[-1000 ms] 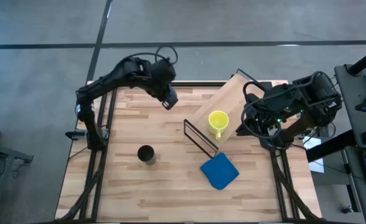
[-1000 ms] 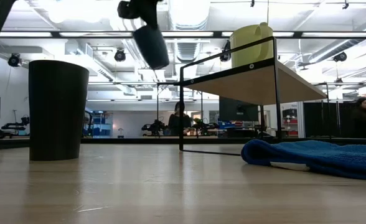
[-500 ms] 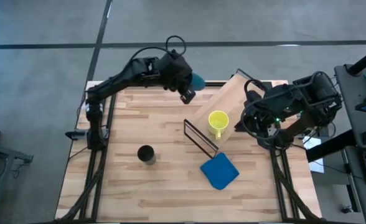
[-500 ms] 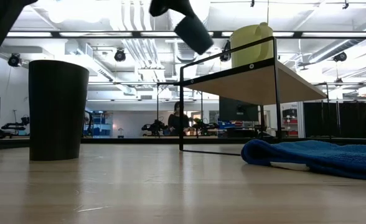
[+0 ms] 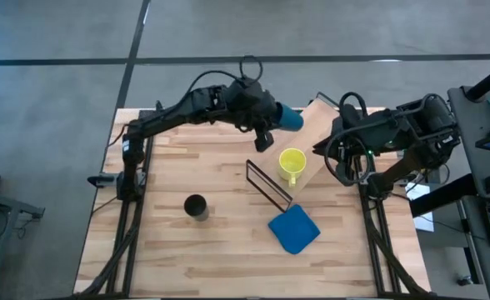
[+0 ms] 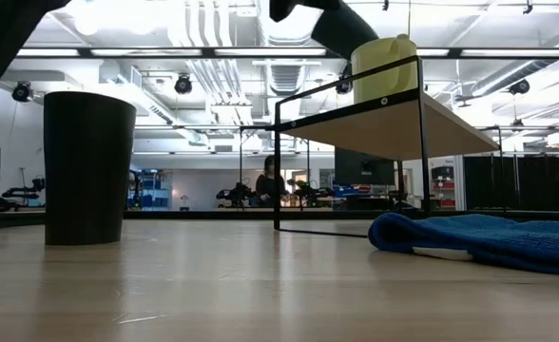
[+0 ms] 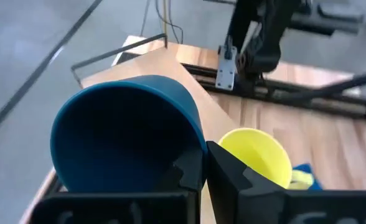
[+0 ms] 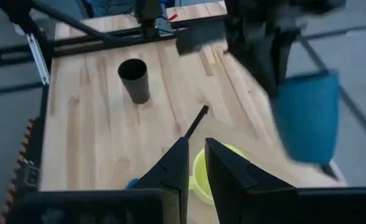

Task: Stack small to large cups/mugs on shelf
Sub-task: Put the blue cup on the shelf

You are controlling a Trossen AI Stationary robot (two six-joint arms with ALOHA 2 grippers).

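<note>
Left arm: reaches from its base at the table's left edge across the far side, stretched long toward the shelf (image 5: pixel 299 146), wrist turned so the held cup lies on its side.
Left gripper (image 5: pixel 272 125): clamped on the blue cup (image 5: pixel 289 118), fingers on its wall; in the left wrist view the cup's open mouth (image 7: pixel 124 140) faces the camera, one finger (image 7: pixel 233 171) pressed at its rim.
Blue cup: held in the air, tipped sideways, over the shelf's far part, up above the table; in the low view only its dark underside (image 6: pixel 341 28) shows at the top, just beside the mug top.
Yellow mug (image 5: pixel 292 163): upright on the shelf board, just below and in front of the left gripper, handle pointing toward the table's near side; apart from the blue cup. Low view shows it (image 6: pixel 386 59) standing on the shelf's near end.
Shelf: light board on a black frame, set slantwise on the table's right half; the left gripper hangs over its far-left part.
Black cup (image 5: pixel 196 206): upright on the table (image 5: pixel 187 258), well apart from the left gripper, on its near-left side.
Blue pad (image 5: pixel 294 229): flat on the table, beyond the shelf's near end from the left gripper.
Right arm: folded at the table's right edge, beside the shelf's right side.
Right gripper (image 8: pixel 192 165): fingers nearly together, nothing between them; the mug (image 8: pixel 217 174) lies just ahead of it, the black cup (image 8: pixel 134 79) farther off.
</note>
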